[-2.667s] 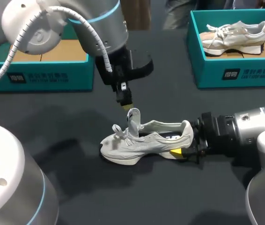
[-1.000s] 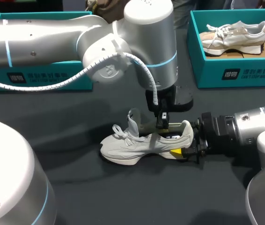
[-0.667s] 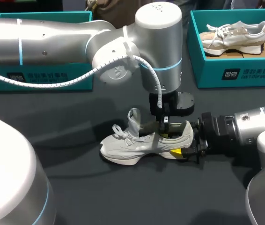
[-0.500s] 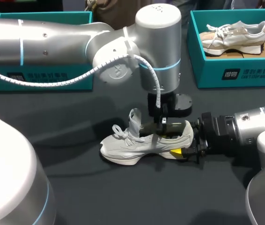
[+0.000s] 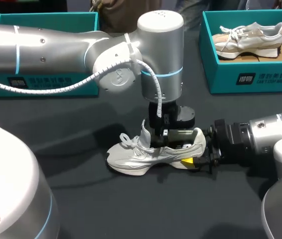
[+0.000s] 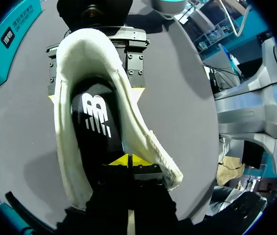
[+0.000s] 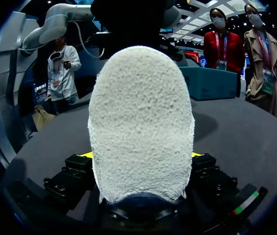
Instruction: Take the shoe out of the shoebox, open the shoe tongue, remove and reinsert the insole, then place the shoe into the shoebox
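A pale grey sneaker (image 5: 146, 152) lies on its sole mid-table, toe to the left, tongue (image 5: 145, 132) raised. My left gripper (image 5: 163, 138) comes straight down into the shoe's opening. In the left wrist view its yellow tips (image 6: 128, 160) are pressed together, shut, over the black insole (image 6: 93, 117) close to the shoe's side wall. My right gripper (image 5: 199, 155) holds the heel from the right. In the right wrist view the fuzzy heel (image 7: 141, 122) sits between its fingers, touched on both sides.
A teal shoebox (image 5: 253, 77) at the back right holds a second sneaker (image 5: 250, 37). Another teal box (image 5: 46, 82) stands at the back left, partly behind my left arm. My right gripper's black body (image 6: 128, 46) sits just beyond the heel in the left wrist view.
My left gripper has swung from above the tongue over to the shoe's opening and come down into it, shifting slightly toward the tongue. The right gripper and the shoe have stayed put.
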`<state>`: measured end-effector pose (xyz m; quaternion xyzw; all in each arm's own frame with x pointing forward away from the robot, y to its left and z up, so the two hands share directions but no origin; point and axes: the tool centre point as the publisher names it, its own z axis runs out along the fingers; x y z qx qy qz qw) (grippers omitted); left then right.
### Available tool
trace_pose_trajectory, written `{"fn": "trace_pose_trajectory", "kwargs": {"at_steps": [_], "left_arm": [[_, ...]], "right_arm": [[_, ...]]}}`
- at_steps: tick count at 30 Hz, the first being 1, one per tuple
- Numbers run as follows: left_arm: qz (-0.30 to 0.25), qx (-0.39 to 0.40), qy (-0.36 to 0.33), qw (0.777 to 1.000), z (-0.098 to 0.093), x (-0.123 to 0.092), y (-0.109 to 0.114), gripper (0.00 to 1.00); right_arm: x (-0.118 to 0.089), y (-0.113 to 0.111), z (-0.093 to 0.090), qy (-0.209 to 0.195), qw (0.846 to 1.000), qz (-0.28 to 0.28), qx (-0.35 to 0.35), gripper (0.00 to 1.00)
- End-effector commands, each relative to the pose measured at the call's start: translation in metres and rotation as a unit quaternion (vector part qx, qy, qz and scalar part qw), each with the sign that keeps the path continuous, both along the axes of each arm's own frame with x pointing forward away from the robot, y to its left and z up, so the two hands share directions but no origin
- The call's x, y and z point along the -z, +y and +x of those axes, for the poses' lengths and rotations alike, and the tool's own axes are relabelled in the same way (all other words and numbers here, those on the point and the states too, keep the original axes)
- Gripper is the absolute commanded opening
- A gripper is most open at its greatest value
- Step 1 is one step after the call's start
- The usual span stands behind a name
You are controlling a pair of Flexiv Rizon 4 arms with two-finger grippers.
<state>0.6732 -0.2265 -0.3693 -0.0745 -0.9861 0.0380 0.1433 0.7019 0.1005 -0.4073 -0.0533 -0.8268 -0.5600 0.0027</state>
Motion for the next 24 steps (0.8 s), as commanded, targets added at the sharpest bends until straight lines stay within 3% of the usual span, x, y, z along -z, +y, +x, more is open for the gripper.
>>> {"fn": "trace_pose_trajectory", "kwargs": {"at_steps": [1,4,8,24], "left_arm": [[-0.004,-0.001,-0.008,1.000,-0.006,0.006,0.002,0.07],[-0.004,-0.006,-0.012,1.000,-0.009,0.010,0.002,0.26],[-0.003,-0.011,-0.028,1.000,-0.011,0.019,0.000,0.37],[-0.008,-0.019,-0.127,0.992,0.003,0.042,-0.015,0.36]], "right_arm": [[-0.001,0.000,0.000,0.001,1.000,-0.002,0.000,0.00],[-0.001,0.000,0.000,0.001,1.000,-0.002,0.000,0.00],[-0.001,0.000,0.000,0.001,1.000,-0.002,0.000,0.00],[-0.001,0.000,0.000,0.001,1.000,-0.002,0.000,0.00]]}}
